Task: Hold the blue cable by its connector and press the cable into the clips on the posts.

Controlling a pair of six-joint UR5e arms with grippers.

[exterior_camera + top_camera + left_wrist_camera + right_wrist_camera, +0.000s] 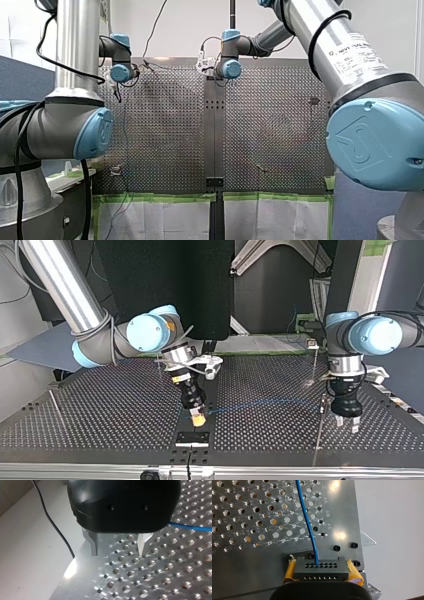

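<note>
Now grips connector between right gripper's yellow pads; sends blue cable straight ahead, lengthwise toward left gripper, fingers apart, empty.

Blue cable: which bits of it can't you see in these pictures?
Right wrist view: the cable leaves the connector, then the picture's edge cuts it off.
Left wrist view: my left hand covers where it runs.
Top view: any clips on the post are too small to see.
Front view: the cable is too thin and far to follow.
</note>
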